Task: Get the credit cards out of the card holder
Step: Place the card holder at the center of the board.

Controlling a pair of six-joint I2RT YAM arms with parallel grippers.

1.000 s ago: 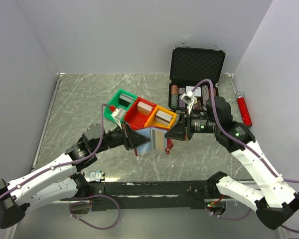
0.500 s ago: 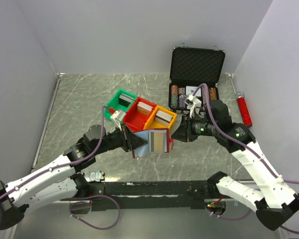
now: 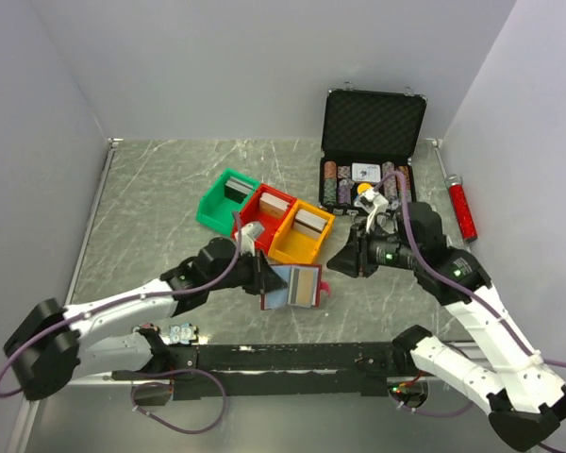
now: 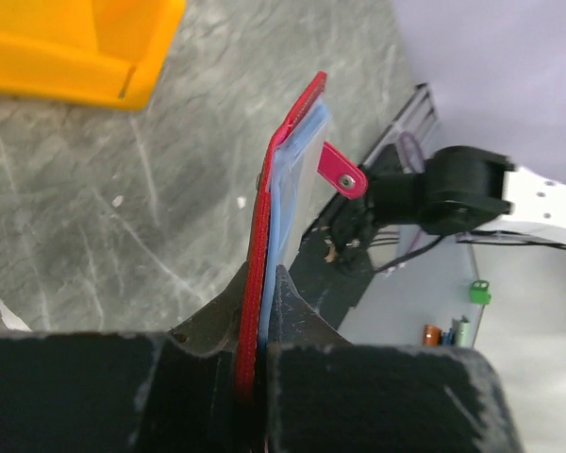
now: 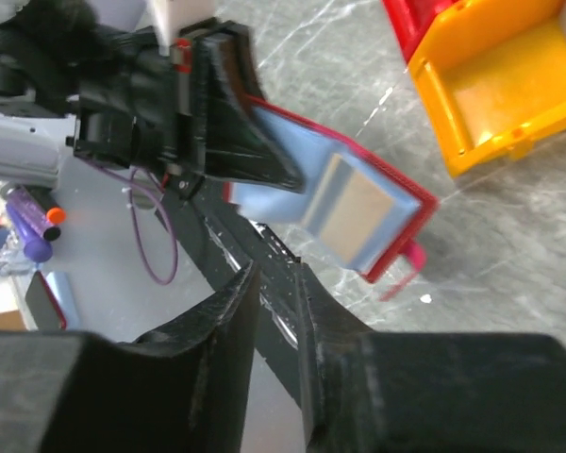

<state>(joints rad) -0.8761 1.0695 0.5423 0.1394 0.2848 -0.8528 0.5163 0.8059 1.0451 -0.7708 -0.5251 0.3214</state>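
— Holding firm on the left side: the left gripper (image 3: 264, 282) is clamped tight on one edge of the wallet (image 3: 285, 289); the red cover is squeezed flat between its fingers.

— And where is the wallet sitting?

— Up in that grip near the front of the table (image 3: 151, 189), just in front of the orange bin (image 3: 300, 238); it's spread open, its inside turned towards the right arm, its little strap tab (image 4: 342, 171) poking out at the far end.

— Any card out yet?

— None that I can see; a pale glossy card (image 3: 305, 286) shows on the inside face of the wallet, by the look of it tucked into its pocket; how many more lie behind it I can't tell.

— So what's the right arm up to?

— The right gripper (image 3: 343, 257) hangs just beside the wallet, not touching it; from its wrist camera the fingers stand a little apart with nothing between them.

— Which step is this, then?

— I'd call it the reach for the first card; one arm presents, the other lines up.

— And the next move?

— To my eye, it has to close in on the card's free edge, pinch only that thin edge and not the red cover; then draw it straight out along the pocket while the left side braces. Catch the cover too, and the whole wallet may twist in the clamp.
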